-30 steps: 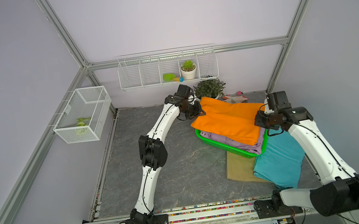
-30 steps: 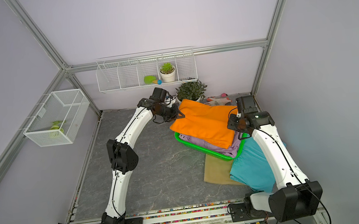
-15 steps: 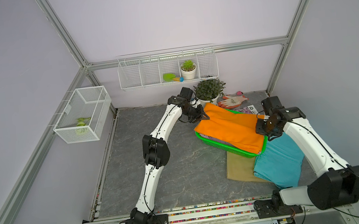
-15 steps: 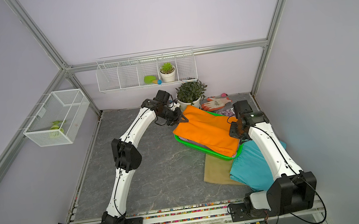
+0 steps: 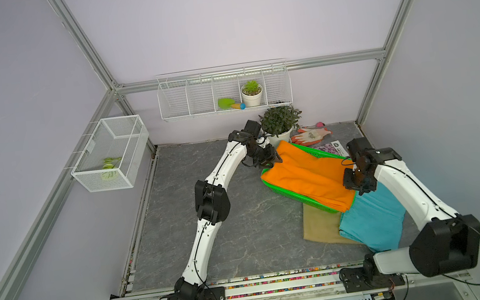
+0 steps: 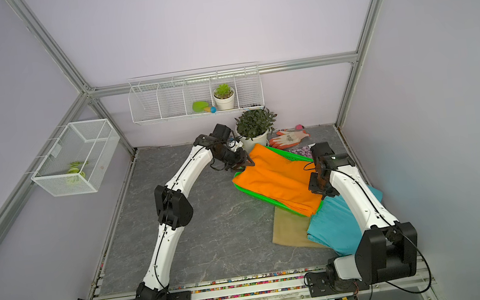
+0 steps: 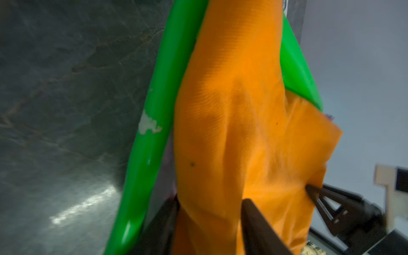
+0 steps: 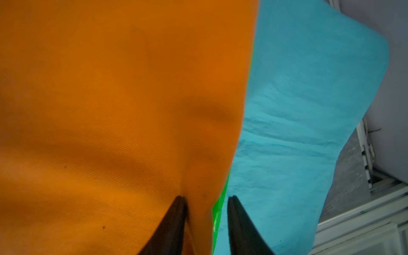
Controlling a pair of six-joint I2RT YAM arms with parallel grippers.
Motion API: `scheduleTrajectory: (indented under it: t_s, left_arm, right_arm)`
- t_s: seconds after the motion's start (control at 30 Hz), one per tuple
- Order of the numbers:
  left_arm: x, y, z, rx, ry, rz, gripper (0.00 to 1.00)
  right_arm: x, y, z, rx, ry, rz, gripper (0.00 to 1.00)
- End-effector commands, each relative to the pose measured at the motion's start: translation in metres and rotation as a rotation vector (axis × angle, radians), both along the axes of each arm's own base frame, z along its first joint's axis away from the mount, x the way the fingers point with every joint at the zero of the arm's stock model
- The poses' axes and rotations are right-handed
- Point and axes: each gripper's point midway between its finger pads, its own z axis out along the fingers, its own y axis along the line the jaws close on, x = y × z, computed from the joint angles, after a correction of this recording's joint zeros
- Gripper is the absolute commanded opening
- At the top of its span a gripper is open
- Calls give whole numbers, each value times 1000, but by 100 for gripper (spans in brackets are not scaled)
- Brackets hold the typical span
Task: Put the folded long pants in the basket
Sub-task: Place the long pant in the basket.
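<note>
Orange pants (image 5: 307,176) are laid over the basket (image 5: 317,152); release is judged under way. Jaws of left gripper (image 5: 272,160) and right gripper (image 5: 358,187) are parted. Clean withdrawal is required next.

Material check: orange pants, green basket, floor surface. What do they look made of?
Orange pants: woven cloth, matte, probably cotton twill; a fine ribbed weave and soft creases show. Basket: moulded plastic, glossy; highlights on the rim, plus a whitish scuff. Floor: grey stone-look surface with pale veins and a slight sheen; real stone or printed laminate, cannot tell.
</note>
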Motion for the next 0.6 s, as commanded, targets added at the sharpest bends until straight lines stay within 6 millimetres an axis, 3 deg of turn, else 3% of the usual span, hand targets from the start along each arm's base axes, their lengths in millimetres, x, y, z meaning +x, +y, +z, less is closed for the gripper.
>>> scheduleTrajectory:
  t_s: [0.0, 0.1, 0.2, 0.33, 0.57]
  left_arm:
    - [15, 12, 51, -18, -163, 20, 72]
    - [19, 22, 73, -2, -247, 39, 80]
    - [30, 43, 77, 53, -313, 95, 90]
    - [40, 54, 57, 3, -268, 95, 100]
    - [43, 42, 16, -47, -208, 9, 100]
  right_arm:
    - [-10, -6, 4, -25, 14, -15, 53]
    - [-9, -13, 17, -52, -48, -44, 62]
    - [-8, -19, 17, -87, -68, -50, 70]
    - [1, -13, -4, -19, -78, -65, 75]
    - [11, -10, -28, 103, -115, -124, 82]
